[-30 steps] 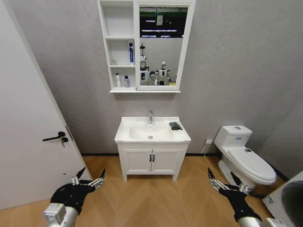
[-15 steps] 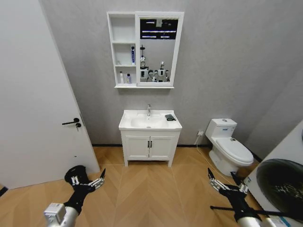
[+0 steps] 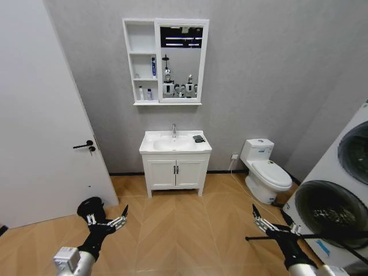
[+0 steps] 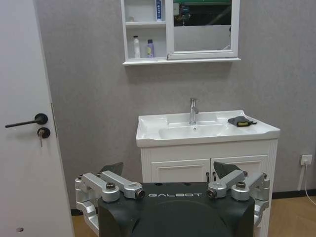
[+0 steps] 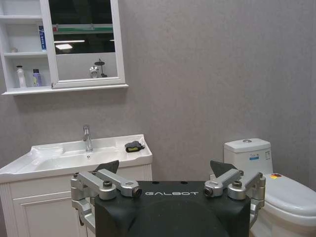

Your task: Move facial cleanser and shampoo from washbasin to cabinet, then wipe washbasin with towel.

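The white washbasin (image 3: 150,148) stands far ahead against the grey wall, with the dark towel (image 3: 199,138) folded on its right rim beside the tap. Above it hangs the cabinet (image 3: 167,103). Its middle shelf holds a blue tube (image 3: 153,66), and a white bottle (image 3: 141,93) and a small purple bottle (image 3: 149,94) stand on the lowest shelf. Which of these is the facial cleanser or the shampoo cannot be told from here. My left gripper (image 3: 106,221) and right gripper (image 3: 271,223) hang low over the wooden floor, both open and holding nothing, well short of the basin.
A white door (image 3: 40,115) with a black handle lines the left side. A toilet (image 3: 264,172) sits to the right of the vanity, and a washing machine (image 3: 339,195) stands close at the right edge. Open wooden floor (image 3: 184,224) lies between me and the vanity.
The whole view has pulled back, so the camera moved: basin and cabinet look smaller, and the washing machine shows more fully at right. Both grippers hold the same open pose.
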Robot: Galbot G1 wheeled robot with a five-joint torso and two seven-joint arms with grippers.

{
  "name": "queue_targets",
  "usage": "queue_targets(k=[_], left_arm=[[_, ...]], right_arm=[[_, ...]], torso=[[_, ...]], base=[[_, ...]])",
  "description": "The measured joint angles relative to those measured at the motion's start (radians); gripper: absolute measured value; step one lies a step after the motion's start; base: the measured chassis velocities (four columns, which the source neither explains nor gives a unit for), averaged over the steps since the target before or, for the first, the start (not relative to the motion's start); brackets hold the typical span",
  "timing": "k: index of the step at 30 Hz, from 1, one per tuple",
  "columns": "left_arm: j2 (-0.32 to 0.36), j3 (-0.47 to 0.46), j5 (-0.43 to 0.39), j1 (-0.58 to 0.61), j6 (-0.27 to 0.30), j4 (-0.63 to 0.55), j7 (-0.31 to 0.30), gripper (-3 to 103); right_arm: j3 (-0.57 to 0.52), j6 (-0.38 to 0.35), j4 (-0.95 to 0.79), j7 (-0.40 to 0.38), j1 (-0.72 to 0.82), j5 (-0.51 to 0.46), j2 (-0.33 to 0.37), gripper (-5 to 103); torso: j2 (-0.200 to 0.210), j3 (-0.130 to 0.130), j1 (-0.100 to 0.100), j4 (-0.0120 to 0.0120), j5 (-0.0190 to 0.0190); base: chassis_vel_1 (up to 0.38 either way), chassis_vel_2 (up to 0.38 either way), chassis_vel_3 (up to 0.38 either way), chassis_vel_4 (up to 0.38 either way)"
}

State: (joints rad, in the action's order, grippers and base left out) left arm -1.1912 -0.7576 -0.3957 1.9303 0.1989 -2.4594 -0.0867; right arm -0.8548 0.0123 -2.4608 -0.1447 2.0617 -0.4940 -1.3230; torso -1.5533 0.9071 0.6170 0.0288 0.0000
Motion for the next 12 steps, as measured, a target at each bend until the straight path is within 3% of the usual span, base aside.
queue_targets(k=[12], left_arm=[[0.000,0.000,0.000,0.000,0.000,0.000,0.000,100]], right_arm=[[0.000,0.000,0.000,0.000,0.000,0.000,0.000,100]], torso=[[-0.001,-0.001,-0.002,0.0001,0.0000]], base=[[0.034,0.017,0.012,0.026]])
